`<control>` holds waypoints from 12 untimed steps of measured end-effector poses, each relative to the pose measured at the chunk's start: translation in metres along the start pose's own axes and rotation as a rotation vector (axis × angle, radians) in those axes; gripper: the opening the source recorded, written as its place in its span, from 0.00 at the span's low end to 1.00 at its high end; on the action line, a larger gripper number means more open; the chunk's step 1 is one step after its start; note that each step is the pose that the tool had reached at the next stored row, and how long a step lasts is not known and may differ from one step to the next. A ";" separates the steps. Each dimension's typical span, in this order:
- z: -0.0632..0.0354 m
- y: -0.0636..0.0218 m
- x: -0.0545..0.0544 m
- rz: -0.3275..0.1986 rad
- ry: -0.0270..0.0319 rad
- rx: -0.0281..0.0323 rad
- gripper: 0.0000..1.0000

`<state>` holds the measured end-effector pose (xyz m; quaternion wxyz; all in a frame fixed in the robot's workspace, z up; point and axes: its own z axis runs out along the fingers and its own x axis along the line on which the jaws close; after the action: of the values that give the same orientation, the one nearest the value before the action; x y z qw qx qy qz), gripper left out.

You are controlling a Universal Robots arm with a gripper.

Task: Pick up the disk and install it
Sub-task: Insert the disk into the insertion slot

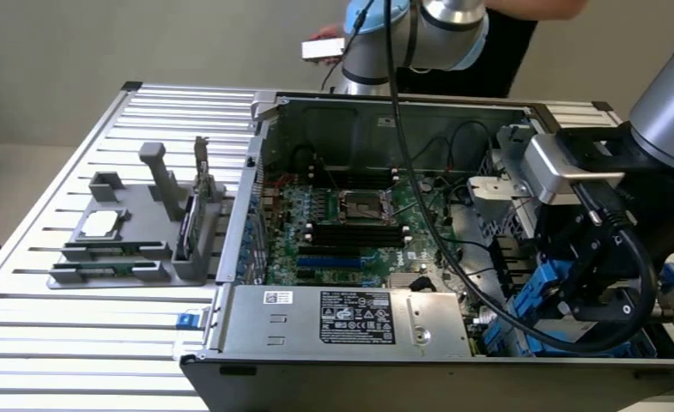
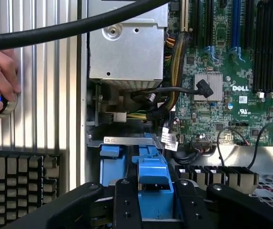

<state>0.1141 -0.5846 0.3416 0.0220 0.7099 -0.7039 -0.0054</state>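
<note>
Two black fingers of the tool (image 2: pixel 157 185) sit closed against either side of the disk (image 2: pixel 151 164), its blue caddy edge between them. Disk stands in the drive bay (image 1: pixel 539 296) at the computer case (image 1: pixel 253 197) corner, exterior view's right. Its long axis appears to run straight ahead of the tool. Wrist view gives the contact; exterior view places the bay.

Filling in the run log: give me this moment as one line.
gripper: low inside computer case | disk: blue frame at gripper, by drive bay | seated: cannot tell
</note>
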 end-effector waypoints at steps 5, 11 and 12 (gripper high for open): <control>0.0006 0.0000 0.000 0.000 0.0084 -0.0001 0.41; 0.0004 -0.0004 -0.004 0.001 0.0183 -0.0001 0.41; 0.0001 -0.0007 -0.005 0.001 0.0194 -0.0002 0.41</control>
<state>0.1148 -0.5798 0.3414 0.0289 0.7097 -0.7040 0.0014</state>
